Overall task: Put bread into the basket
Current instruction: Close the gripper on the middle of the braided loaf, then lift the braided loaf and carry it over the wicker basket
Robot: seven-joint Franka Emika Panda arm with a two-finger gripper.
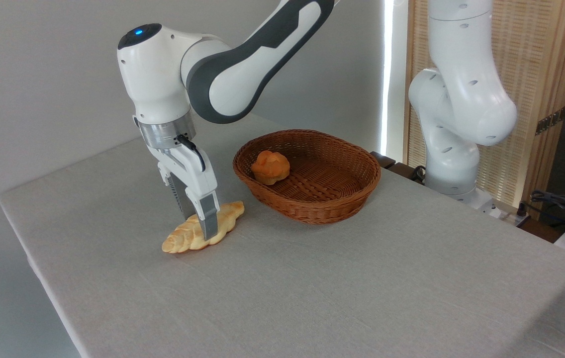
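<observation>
Grey cloth table (pixel 342 278), white arm working at its left end.
Wicker basket (pixel 312 201) sat mid-table, a small orange bun (pixel 270 167) inside at its left. Gripper (pixel 199 224) pointed down, fingers straddling the braided bread (pixel 228 219), which lay on the cloth just left of the basket; whether they pinched it, I could not tell.

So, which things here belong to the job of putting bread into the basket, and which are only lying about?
For the job:
- bread, lying on the table
- basket
- tool, its fingers astride the bread

Lying about:
- orange bun, in the basket
- cables, far right
</observation>
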